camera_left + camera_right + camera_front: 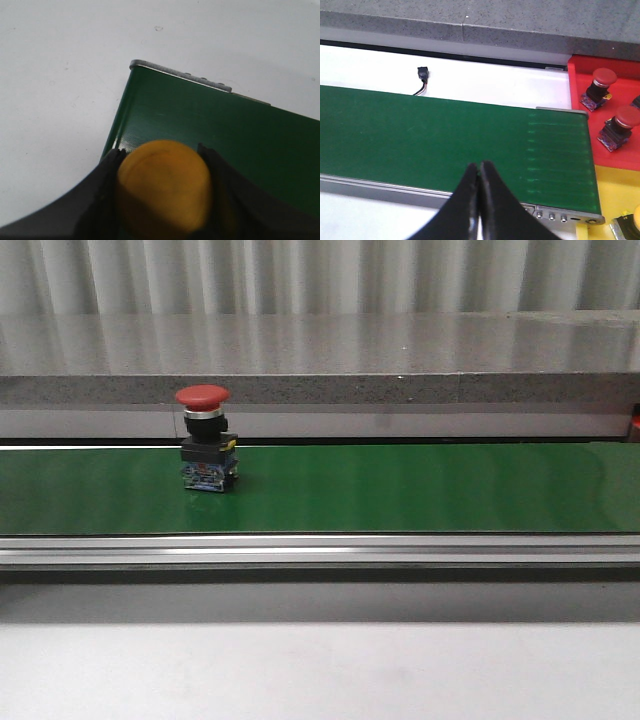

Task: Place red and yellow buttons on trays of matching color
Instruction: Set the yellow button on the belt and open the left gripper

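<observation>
Over the green belt (pixel 240 135) end, left end effector (pixel 162 192) pinches a yellow button (pixel 162 187); I'd set it down on the belt end. Right end effector (pixel 480 172) pressed together, empty.

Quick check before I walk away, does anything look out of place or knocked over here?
Nothing stands out. The red button stands upright on the green belt, and two red buttons sit in the red tray.

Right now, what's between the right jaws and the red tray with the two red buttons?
In the right wrist view, only bare green conveyor belt and its metal end lie between the shut right gripper and the red tray.
</observation>
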